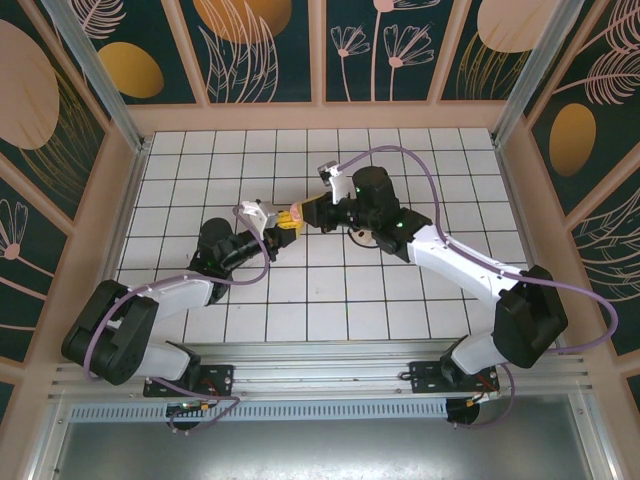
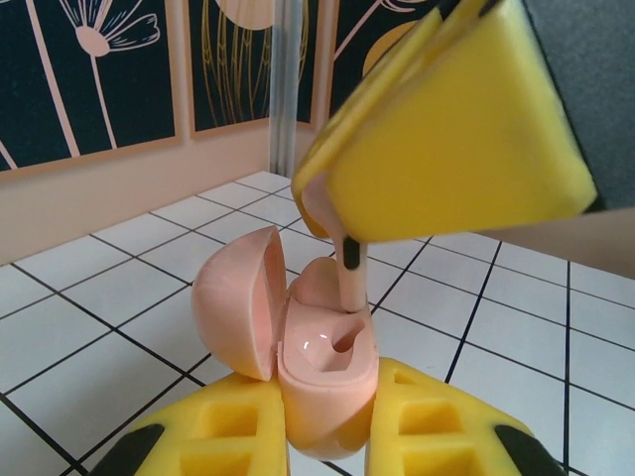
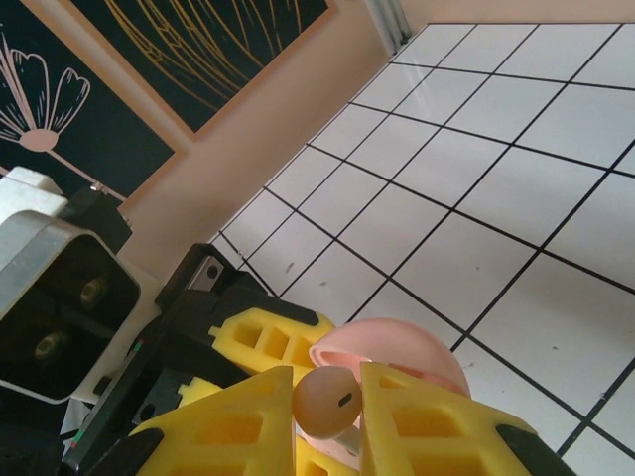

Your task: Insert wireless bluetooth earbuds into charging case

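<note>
1. White square-tiled table with dark grid lines: both arms reached in from the near edge and met over its middle, slightly left of centre.
2. White-and-black left arm angled up and to the right. White-and-black right arm angled up and to the left.
3. Left gripper, yellow ribbed fingers: closed tightly on the small round pale-pink plastic charging case, one finger on each side of its lower half. Seen from above, this gripper sat just left of the meeting point.
4. Right gripper, yellow ribbed fingers: nearly closed, pinching the bulb of a tiny pale-pink earbud with a thin stem. In the left wrist view its fingers hung directly above the case.
5. Charging case: held off the table with its opening facing up. The domed lid was hinged open and stood upright on the left side in the left wrist view. The glossy inner tray was exposed, with a well visible. From above, the case lay between the two grippers.
6. Earbud: long axis close to vertical, bulb up in the right fingers, stem pointing down. The stem's lower end was at the tray; I could not tell whether it was seated.
</note>
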`<act>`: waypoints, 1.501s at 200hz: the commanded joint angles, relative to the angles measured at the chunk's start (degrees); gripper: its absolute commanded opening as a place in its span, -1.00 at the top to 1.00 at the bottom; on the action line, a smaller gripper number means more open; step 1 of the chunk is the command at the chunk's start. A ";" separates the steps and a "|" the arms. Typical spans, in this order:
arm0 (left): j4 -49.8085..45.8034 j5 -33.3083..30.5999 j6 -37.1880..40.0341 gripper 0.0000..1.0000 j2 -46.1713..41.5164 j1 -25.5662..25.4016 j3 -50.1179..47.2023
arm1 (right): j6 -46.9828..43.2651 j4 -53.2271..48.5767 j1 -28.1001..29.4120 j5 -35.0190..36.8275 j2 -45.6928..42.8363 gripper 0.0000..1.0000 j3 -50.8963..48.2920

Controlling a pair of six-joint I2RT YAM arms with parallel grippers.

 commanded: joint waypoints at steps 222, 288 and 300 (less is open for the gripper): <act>4.18 -1.89 -1.93 0.76 -3.72 -0.30 1.81 | -2.85 -0.23 0.75 4.32 -2.70 0.54 -4.47; 2.47 -1.38 -1.25 0.76 -4.41 -0.29 2.11 | -3.18 0.22 0.76 3.80 -2.65 0.42 -3.53; 2.06 -1.39 -1.18 0.76 -4.43 -0.28 2.19 | -3.11 0.37 0.75 3.54 -2.60 0.39 -3.31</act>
